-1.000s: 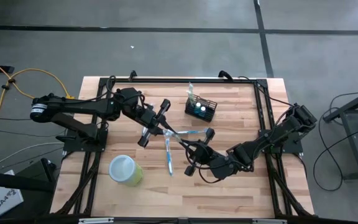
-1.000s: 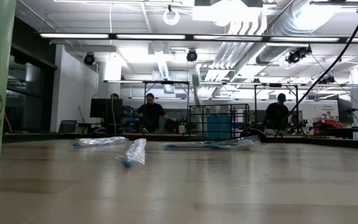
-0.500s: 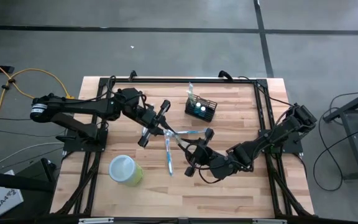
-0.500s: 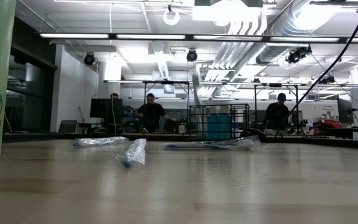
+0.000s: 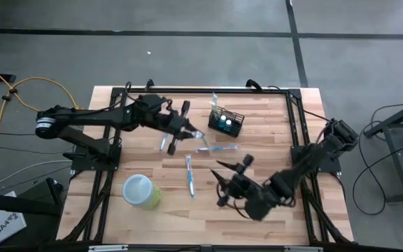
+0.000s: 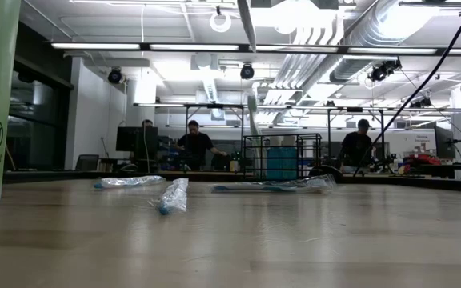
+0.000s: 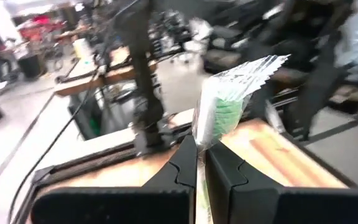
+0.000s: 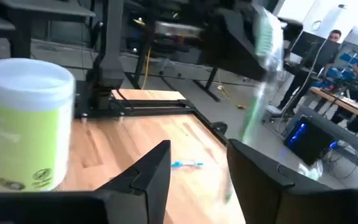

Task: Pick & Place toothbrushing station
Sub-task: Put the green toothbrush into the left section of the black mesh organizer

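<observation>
The toothbrushing station [image 5: 227,122], a small black wire basket, stands on the table's far side with a wrapped brush upright in it [image 6: 252,112]. My left gripper [image 5: 191,131] [image 7: 201,163] hovers just left of the basket, shut on a green toothbrush in a clear wrapper [image 7: 232,93] [image 8: 261,74]. My right gripper [image 5: 222,183] [image 8: 201,168] stands open nearer the front edge, with nothing between its fingers. Loose wrapped toothbrushes lie flat on the wood [image 5: 189,175] [image 5: 219,148] [image 5: 163,143]. My left gripper pinches the wrapped toothbrush between its two fingers, on the wrapped handle just below the bristle head [image 7: 201,146]. The fingers reach out about level. The head end [image 7: 241,78] sticks out past the fingertips, tilted, and the brush is lifted clear of the table.
A light-green round cup [image 5: 140,190] [image 8: 27,130] stands at the front left. The table's black frame rails [image 5: 296,140] run along the sides. Bare wood lies in front of the basket and along the near edge. People work at benches far behind the table [image 6: 194,148].
My right gripper has opened, let go of the green toothbrush and drawn back toward the table's near right. My left gripper, still shut on that brush, has carried it toward the far right, closer to the basket.
</observation>
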{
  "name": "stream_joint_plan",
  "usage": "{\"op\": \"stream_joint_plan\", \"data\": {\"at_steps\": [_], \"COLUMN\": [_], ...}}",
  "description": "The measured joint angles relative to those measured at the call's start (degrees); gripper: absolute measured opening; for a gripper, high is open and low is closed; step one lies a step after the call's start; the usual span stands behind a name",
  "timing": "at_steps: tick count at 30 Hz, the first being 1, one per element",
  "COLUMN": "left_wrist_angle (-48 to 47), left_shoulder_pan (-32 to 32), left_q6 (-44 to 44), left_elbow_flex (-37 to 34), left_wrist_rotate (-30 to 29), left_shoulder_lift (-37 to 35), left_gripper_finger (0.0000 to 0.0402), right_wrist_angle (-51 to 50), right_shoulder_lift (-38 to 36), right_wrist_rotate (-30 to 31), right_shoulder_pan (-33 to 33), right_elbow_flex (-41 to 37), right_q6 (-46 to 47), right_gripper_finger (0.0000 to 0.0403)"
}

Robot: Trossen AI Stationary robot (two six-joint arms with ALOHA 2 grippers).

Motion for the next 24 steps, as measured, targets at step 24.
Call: {"op": "stream_joint_plan", "data": {"at_steps": [24], "left_wrist_angle": [18.24], "left_shoulder_pan": [6.11], "left_q6": [5.65], "left_elbow_flex": [0.0], "left_wrist_rotate": [-24.07], "left_shoulder_lift": [19.67], "left_gripper_finger": [0.0002], "right_wrist_angle": [-21.04], "right_shoulder_lift": [0.79], "right_wrist_rotate": [-11.45], "right_shoulder_pan": [12.32], "right_elbow_flex": [-0.08], "right_q6": [39.19], "right_gripper_finger": [0.0102]}}
